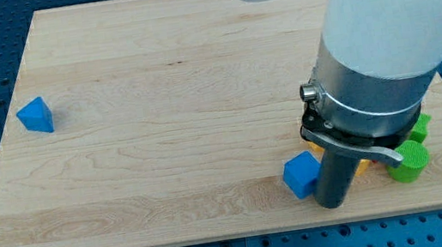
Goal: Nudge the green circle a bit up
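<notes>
The green circle (407, 161) is a round green block near the board's lower right corner, partly hidden by the arm. My tip (333, 205) rests on the board to its left, right beside a blue cube (301, 174). A second green block (420, 125) sits just above the green circle, its shape unclear. Slivers of a yellow or orange block (362, 166) show behind the rod, between the blue cube and the green circle.
A blue triangular block (35, 116) lies far off at the view's left. The wooden board (166, 105) rests on a blue perforated table. The arm's white body (379, 15) covers the upper right of the view.
</notes>
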